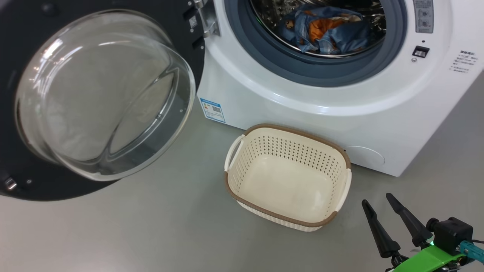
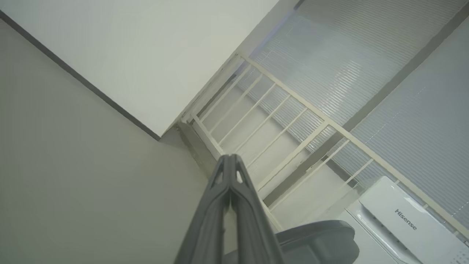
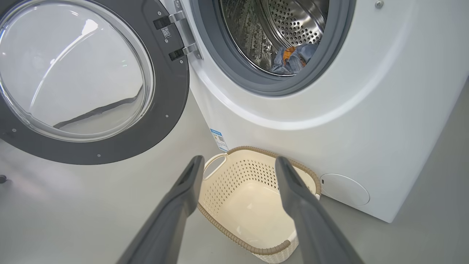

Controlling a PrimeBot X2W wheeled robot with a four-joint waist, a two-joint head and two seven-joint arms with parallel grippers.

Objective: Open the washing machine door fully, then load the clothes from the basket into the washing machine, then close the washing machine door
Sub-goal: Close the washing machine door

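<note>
Here the right pincer (image 1: pixel 376 199), wide and empty, points at the basket (image 1: pixel 287 130); left pincer (image 2: pixel 230 158) closed, empty.

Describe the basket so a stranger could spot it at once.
Find the big white washing machine with its round black door swung open. On the grey floor in front of it stands the basket. It is small, cream, perforated, brown-rimmed and empty.
</note>
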